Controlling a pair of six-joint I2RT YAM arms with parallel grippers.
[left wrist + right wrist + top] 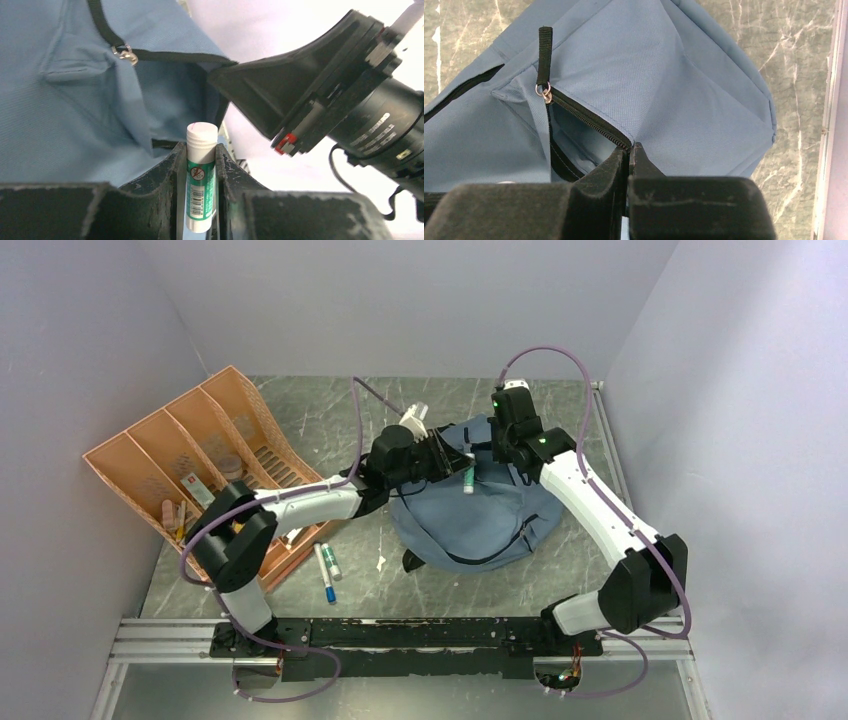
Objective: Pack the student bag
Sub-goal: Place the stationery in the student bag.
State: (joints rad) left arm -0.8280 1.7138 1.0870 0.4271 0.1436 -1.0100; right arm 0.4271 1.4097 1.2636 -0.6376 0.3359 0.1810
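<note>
The 2 arms stretch forward over the student bag [490,520], which lies mid-table. The left gripper [201,152] clamps a glue stick [201,195]. The right gripper [629,150] pinches the bag's zipper edge, fully closed.

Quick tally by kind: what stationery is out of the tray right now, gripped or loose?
Glue sticks: 2, one in the left gripper, over the bag, and one loose on the table beside the tray
Marker: 1, loose on the table beside the tray
Total: 3
</note>
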